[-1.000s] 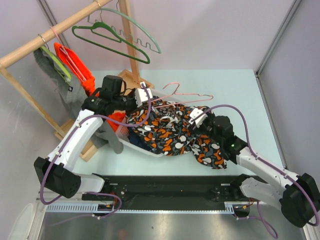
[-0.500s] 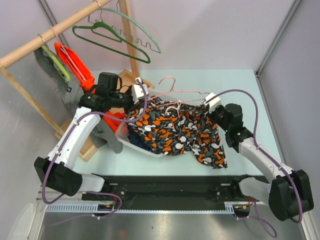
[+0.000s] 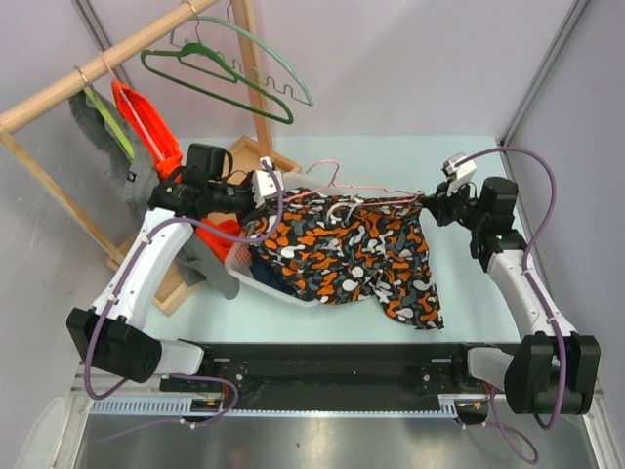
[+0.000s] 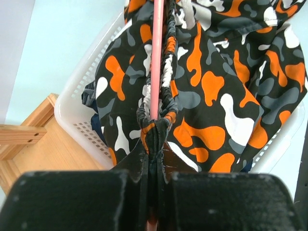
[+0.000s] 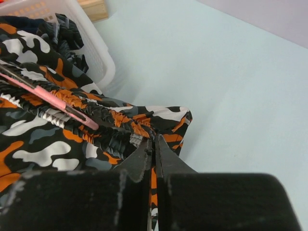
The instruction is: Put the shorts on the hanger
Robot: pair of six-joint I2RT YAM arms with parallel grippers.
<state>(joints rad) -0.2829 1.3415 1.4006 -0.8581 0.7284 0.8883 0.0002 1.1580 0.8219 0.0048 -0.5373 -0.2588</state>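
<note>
shorts (image 3: 342, 249): elastic waistband is stretched between both grippers; the cloth drapes over a white basket (image 4: 79, 120) and trails onto the table (image 3: 469, 293)
hanger (image 4: 156, 57): pink wire, its bar lying along the gathered waistband
left gripper (image 4: 153, 144): fingers clenched on the bunched waistband, with the pink wire running into the pinch
right gripper (image 5: 154, 142): fingers clenched on the waistband's other end, with the hanger's tip just beside them
basket contents: dark blue clothes (image 4: 91, 94), mostly hidden under the shorts
rack (image 3: 59, 93): wooden, at back left; carries a dark green hanger (image 3: 145, 61), a pale green wavy hanger (image 3: 309, 93), an orange garment (image 3: 146, 122) and a grey garment (image 3: 137, 191)
writing: small dark tag on the grey garment, too small to read
</note>
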